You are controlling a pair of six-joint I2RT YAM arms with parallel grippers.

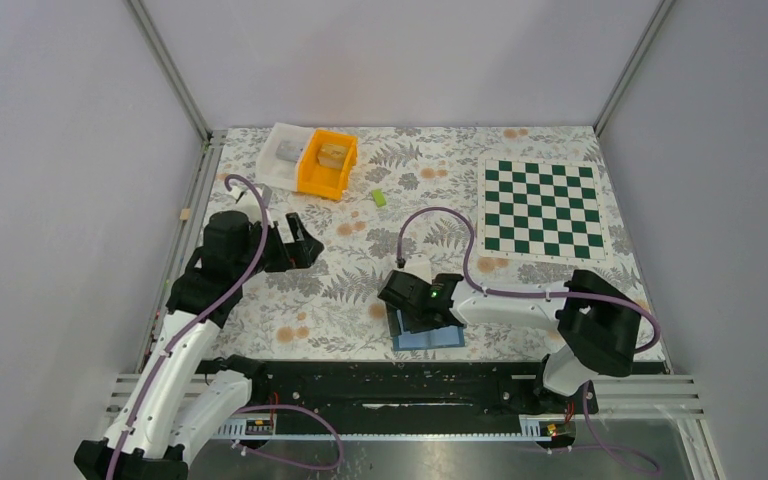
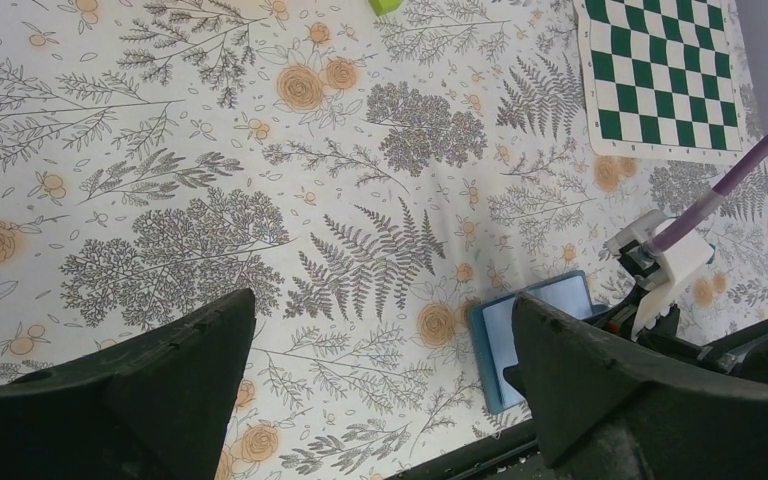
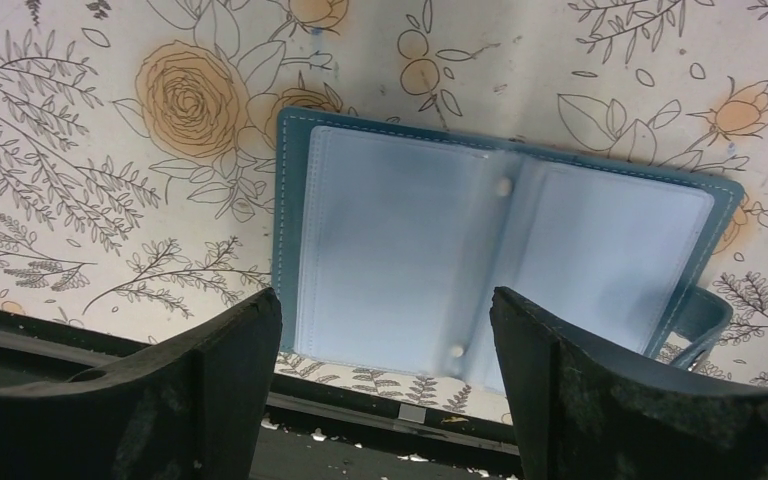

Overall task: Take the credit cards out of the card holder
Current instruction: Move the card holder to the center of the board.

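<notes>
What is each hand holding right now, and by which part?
Nothing is held. The left hand stands open over the tablecloth; the right hand stands open above the opened blue card holder.

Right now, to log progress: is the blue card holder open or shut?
Open. The card holder lies spread on the table, both clear sleeve pages facing up. Whether cards are inside, cannot tell.
</notes>
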